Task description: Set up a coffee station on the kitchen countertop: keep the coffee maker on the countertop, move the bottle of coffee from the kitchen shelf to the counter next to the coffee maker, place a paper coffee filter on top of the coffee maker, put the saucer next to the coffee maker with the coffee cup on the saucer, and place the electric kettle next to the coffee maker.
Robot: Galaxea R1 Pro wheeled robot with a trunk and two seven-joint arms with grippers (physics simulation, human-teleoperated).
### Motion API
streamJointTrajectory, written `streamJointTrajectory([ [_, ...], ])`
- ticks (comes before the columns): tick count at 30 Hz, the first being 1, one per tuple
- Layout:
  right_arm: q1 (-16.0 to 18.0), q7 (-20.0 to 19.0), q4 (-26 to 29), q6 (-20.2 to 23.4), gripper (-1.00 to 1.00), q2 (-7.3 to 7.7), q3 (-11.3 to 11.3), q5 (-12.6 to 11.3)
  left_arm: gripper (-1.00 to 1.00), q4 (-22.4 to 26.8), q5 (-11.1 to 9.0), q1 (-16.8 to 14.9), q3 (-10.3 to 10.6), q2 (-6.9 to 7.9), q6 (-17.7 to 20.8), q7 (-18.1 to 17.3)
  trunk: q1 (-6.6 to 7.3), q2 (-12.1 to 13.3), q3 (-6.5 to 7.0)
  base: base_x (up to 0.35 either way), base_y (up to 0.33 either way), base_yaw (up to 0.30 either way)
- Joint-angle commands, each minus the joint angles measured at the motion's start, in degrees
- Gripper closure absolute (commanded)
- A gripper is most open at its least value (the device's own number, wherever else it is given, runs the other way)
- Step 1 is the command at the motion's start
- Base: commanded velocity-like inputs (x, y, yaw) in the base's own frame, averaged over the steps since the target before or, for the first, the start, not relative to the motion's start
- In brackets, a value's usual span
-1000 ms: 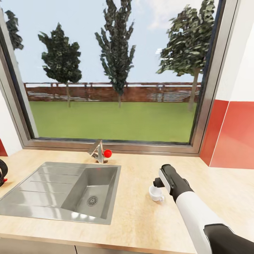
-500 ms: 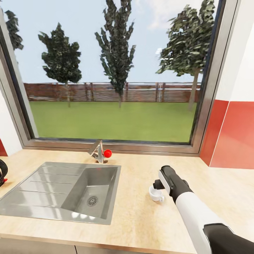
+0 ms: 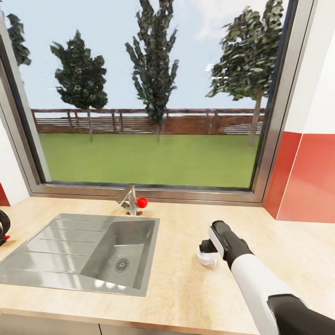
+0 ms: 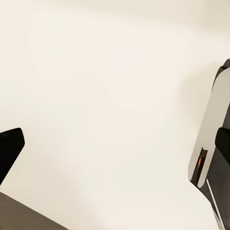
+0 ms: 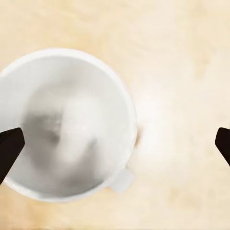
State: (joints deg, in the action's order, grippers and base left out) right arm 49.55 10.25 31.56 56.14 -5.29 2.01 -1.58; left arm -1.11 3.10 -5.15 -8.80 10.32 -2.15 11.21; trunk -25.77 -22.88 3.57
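The white coffee cup (image 3: 205, 258) stands upright and empty on the light wood kitchen countertop (image 3: 181, 293), right of the sink. My right gripper (image 3: 205, 249) hangs directly over it, pointing down and open. In the right wrist view the coffee cup (image 5: 67, 124) lies below the right gripper (image 5: 116, 143); one dark fingertip (image 5: 9, 148) is over the cup's rim and the other is over bare counter beyond the handle side. A black loop of the electric kettle (image 3: 3, 227) shows at the far left edge. My left gripper (image 4: 115, 153) is open before a plain pale surface.
An inset steel sink (image 3: 60, 253) with a drainboard fills the counter's left half, with a tap and red knob (image 3: 133, 201) behind it. A large window spans the back. A red and white wall (image 3: 307, 177) closes the right side.
My right gripper has sunk slightly toward the coffee cup and now covers more of it in the head view. The cup has not moved.
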Motion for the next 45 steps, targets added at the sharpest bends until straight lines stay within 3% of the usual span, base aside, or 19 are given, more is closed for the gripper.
streamJointTrajectory([
  [1, 0.0, -0.8, -0.5, 0.0, -1.0, 0.02, 0.2, -0.1, -1.0, -0.1, 0.3, 0.0, -0.4, -0.01, -0.2, 0.1, -0.02, 0.0, -0.02, 0.0, 0.05, 0.0],
  [9, 0.0, -2.5, -1.4, -1.4, -1.0, 0.29, 0.2, 0.0, -1.0, -0.1, 0.3, 0.0, -0.4, 0.01, -0.2, 0.1, -0.02, 0.0, -0.02, 0.0, 0.023, 0.0],
  [45, 0.0, -2.7, -1.6, -1.5, -1.0, 0.45, 0.2, 0.1, -1.0, -0.1, 0.3, 0.0, -0.4, 0.04, -0.2, 0.1, -0.02, 0.0, -0.02, 0.012, -0.002, 0.0],
])
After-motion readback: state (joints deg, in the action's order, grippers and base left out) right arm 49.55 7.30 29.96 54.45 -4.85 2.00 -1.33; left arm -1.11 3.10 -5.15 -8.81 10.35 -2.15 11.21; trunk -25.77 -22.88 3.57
